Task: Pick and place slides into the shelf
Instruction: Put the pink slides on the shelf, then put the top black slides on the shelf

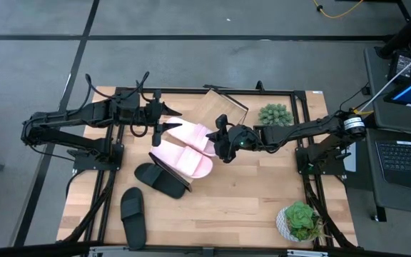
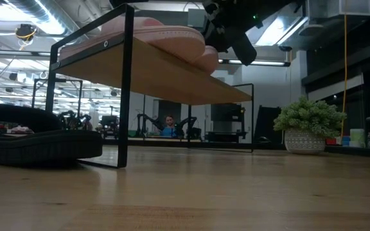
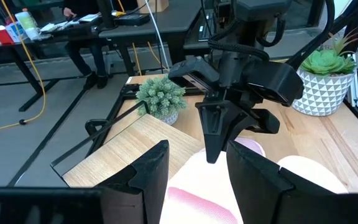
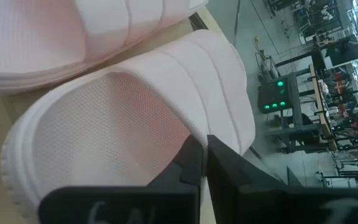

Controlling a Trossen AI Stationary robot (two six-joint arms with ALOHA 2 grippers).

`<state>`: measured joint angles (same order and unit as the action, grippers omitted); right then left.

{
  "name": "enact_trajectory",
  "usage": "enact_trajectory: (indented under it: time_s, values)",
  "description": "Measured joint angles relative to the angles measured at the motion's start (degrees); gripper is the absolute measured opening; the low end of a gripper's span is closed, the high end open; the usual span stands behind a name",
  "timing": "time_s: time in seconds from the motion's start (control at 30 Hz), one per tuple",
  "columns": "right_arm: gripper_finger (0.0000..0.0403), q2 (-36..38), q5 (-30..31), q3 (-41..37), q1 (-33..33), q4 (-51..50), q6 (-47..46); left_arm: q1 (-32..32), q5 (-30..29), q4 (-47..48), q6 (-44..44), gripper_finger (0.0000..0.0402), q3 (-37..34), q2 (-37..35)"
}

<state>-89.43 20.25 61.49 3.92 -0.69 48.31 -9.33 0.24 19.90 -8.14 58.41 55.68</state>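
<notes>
Two pink slides (image 1: pixel 188 148) lie on the shelf (image 1: pixel 223 107). Right end effector (image 1: pixel 223 146) is pinched tight beside one. Left end effector (image 1: pixel 164 130) is partly spread above them, holding nothing. Two black slides (image 1: pixel 161 179) rest on the surface (image 1: pixel 248 200).

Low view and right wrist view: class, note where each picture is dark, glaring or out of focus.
Low view: bright ceiling lights glare behind, so the slanted light wood shelf and the right pincer show dark against them; the near tabletop is blurred. Right wrist view: the two pale pink slides cover the left and middle, soft-focused.
</notes>
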Motion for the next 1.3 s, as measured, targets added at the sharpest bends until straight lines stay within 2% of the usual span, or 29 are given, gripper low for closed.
enact_trajectory:
  time_s: [0.47,1.0,1.1,1.3]
  values:
    - [0.0028,0.07,0.04,0.0,0.17,-2.74,-2.84,0.01,-0.01,0.0,-0.02,0.0153,0.0,0.0]
    - [0.0178,0.13,0.0,1.39,2.45,-4.75,-3.26,-0.01,0.0,0.02,-0.02,0.0153,0.0,0.0]
    - [0.0192,0.22,0.4,4.62,2.62,-8.83,-5.26,0.0,0.0,0.01,0.0,0.0153,0.0,0.0]
    - [0.0198,0.26,0.53,11.47,2.62,-23.21,-12.26,0.0,0.0,0.03,-0.01,0.0153,0.0,0.0]
